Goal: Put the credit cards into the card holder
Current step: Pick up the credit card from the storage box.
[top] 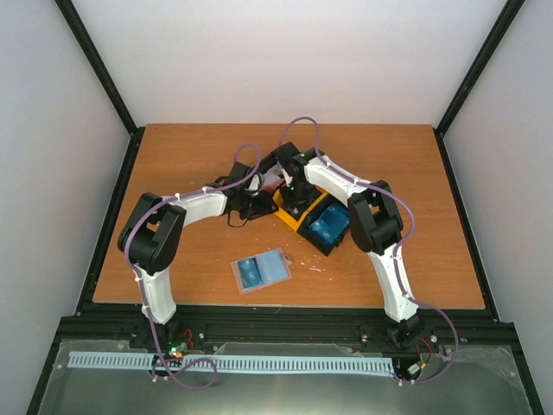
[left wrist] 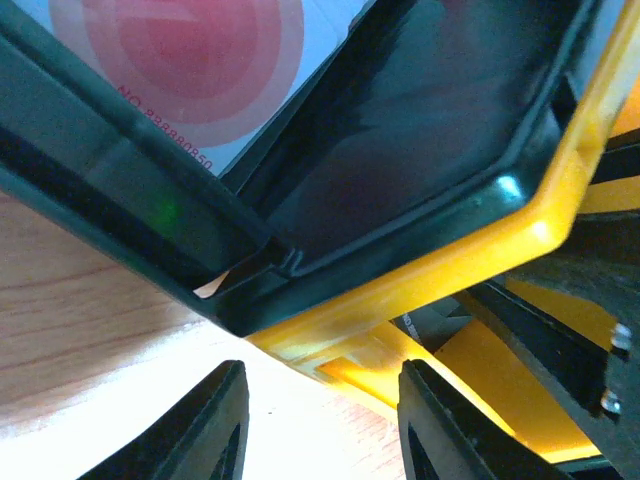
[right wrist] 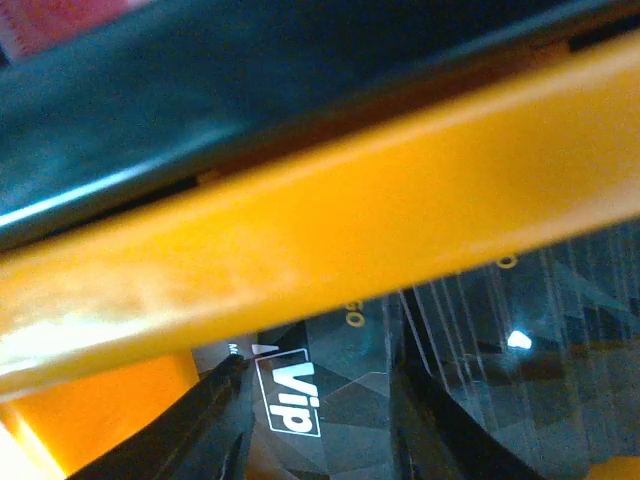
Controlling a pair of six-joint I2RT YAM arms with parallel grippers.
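Step in hand, as I judge it: picking one card out of the bins to carry to the holder.

Both arms reach into the cluster of black and yellow plastic bins [top: 304, 216] at the middle of the desk [top: 190, 156]. Thin bright blue plastic cards [top: 329, 226] lie in the bin towards the right edge. The small pinkish-tan folding card holder [top: 261, 271] lies open and flat close to the near edge, about mid-width and well apart from the bins. Blue shows inside it.

Left hand [left wrist: 322, 425]: jaws apart, nothing between them, low over bare desk just outside a bin corner. A red-and-white plastic card [left wrist: 180, 70] lies in the black bin beyond.

Right hand [right wrist: 320, 400]: jaws apart, inside a yellow-walled bin over a fanned stack of dark grey "Vip" cards [right wrist: 290, 395]. The top card runs wider than the gap, so it is not gripped. I cannot tell whether the hand touches it.

Doing it well:
- I take only the top card, since the fan invites a double pick.
- I slide it against the bin wall to raise an edge, then pinch across its thickness.
- I use the left hand to steady the bin, which looks light and may skate.
- I lift clear of the rim before swinging towards the near edge.
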